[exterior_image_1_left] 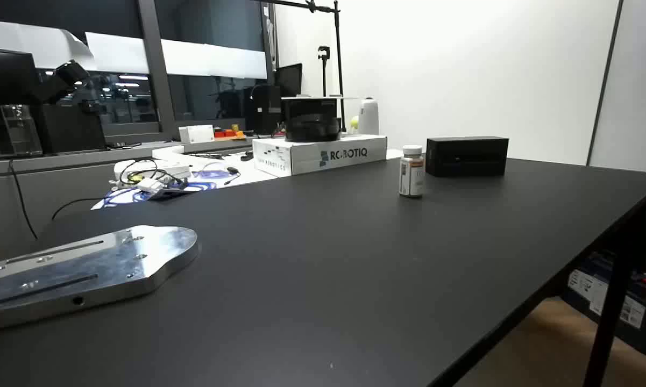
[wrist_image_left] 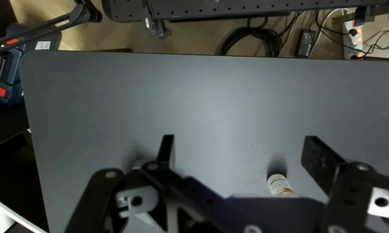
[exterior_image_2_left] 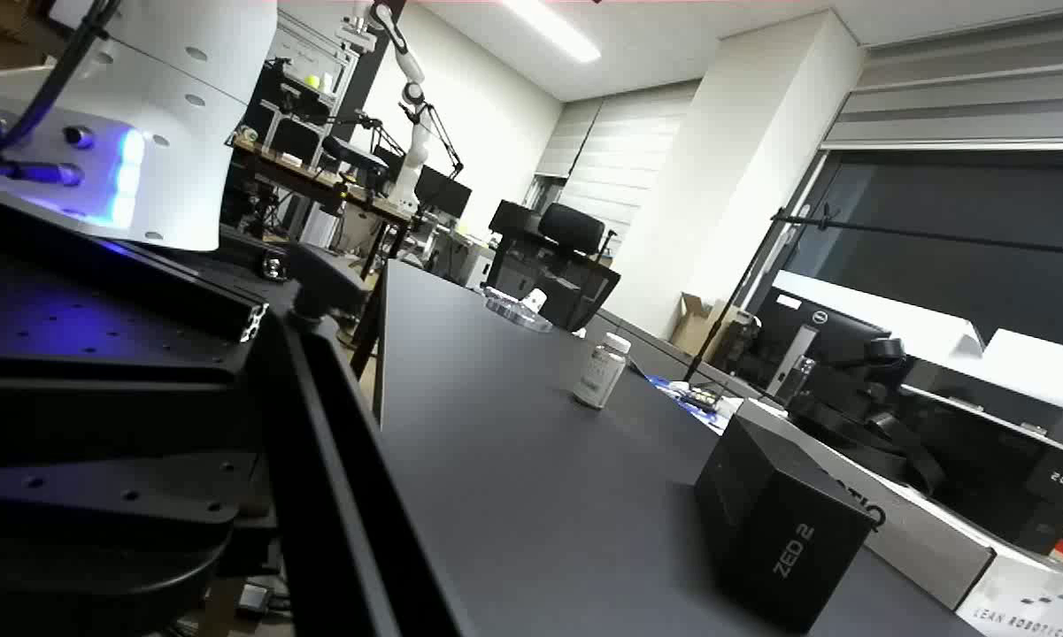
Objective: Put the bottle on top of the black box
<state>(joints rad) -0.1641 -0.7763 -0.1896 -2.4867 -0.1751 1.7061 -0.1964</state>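
Note:
The bottle (exterior_image_1_left: 411, 174), small and translucent with a white cap and pale label, stands upright on the dark table, also in an exterior view (exterior_image_2_left: 600, 373). The black box (exterior_image_1_left: 467, 156) lies close by, apart from the bottle. It also shows in an exterior view (exterior_image_2_left: 779, 531) with "ZED 2" lettering. In the wrist view, my gripper (wrist_image_left: 239, 142) is open and empty above the table. The bottle (wrist_image_left: 278, 184) appears below, between the fingers and nearer the right one, its cap end hidden by the gripper body. I cannot make out the black box there. The gripper is outside both exterior views.
A long white box with dark lettering (exterior_image_1_left: 339, 156) stands beyond the bottle, beside the black box. A shiny metal plate (exterior_image_1_left: 113, 258) lies at the opposite end of the dark table (exterior_image_1_left: 312, 279). Cables (exterior_image_1_left: 156, 183) lie behind the table. The table edge (wrist_image_left: 194, 53) crosses the wrist view.

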